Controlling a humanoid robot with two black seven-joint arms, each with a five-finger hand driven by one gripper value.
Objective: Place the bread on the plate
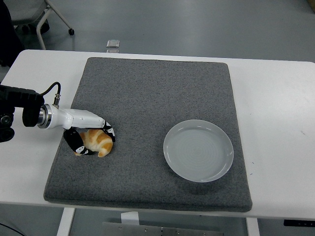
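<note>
A golden croissant (97, 142) lies on the left part of a grey mat (147, 98). My left hand (91, 138) comes in from the left edge and its black-tipped fingers are curled around the croissant, thumb on the near-left side, fingers over its far side. The croissant still rests on the mat. An empty pale plate (198, 150) sits on the mat's right part, well to the right of the hand. The right arm is out of view.
The mat covers most of the white table (275, 98). A small grey object (113, 44) lies at the table's far edge. A chair base (44, 19) stands on the floor at the top left.
</note>
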